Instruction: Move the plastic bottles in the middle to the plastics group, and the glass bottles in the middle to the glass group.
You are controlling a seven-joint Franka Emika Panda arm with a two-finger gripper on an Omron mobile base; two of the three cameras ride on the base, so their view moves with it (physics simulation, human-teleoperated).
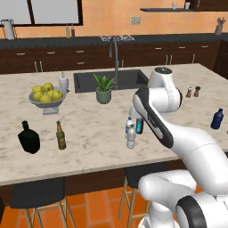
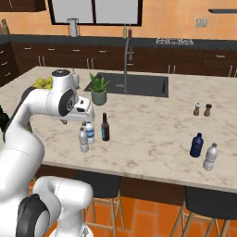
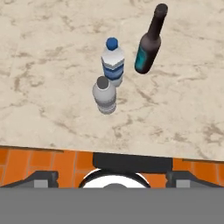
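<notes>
The gripper [image 2: 74, 121] hung above the marble island counter [image 2: 152, 134] with jaws spread wide and nothing between them, just over the middle cluster near the front edge. Three bottles stood upright there, close together but apart: the plain greyish water bottle [image 3: 104, 95] nearest the edge, the blue-label water bottle [image 3: 113, 62] just behind it, and the dark brown bottle with cyan label [image 3: 148, 46] beside those two (in the left base view the arm hid most of it).

The plastics side was far off at the robot's right: the dark blue bottle [image 2: 196, 145] with another clear bottle [image 2: 210, 157] just beside it. The glass side sat at the far left: the black flask bottle [image 1: 29, 138] and the amber beer bottle [image 1: 61, 136], near each other, not touching.

Also on the counter: potted plant [image 1: 104, 89], bowl of lemons [image 1: 46, 96], salt and pepper shakers [image 2: 202, 109], sink [image 2: 139, 84].
</notes>
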